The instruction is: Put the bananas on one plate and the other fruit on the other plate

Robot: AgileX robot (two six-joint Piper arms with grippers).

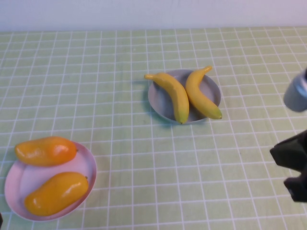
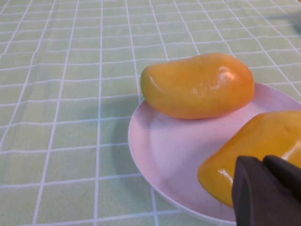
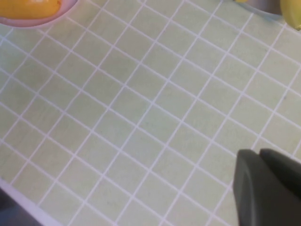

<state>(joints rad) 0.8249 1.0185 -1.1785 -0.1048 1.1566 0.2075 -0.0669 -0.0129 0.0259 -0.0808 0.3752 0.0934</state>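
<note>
- High view: both bananas [image 1: 181, 97] [image 1: 201, 94] on grey-blue plate [image 1: 159, 101]; both mangoes [image 1: 46, 151] [image 1: 56, 192] on pink plate [image 1: 29, 177], nearer-left of it.
- Left tool [image 2: 265, 190] over pink plate, right tool [image 1: 293, 168] right of grey-blue plate; both are shut and empty.

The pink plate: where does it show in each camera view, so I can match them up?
High view: pink plate at lower left, holding both mangoes.
Left wrist view: plate fills the lower right, beside the left gripper.
Right wrist view: only its rim shows; right gripper is far off.
Shared landmark: the green checked tablecloth.
</note>
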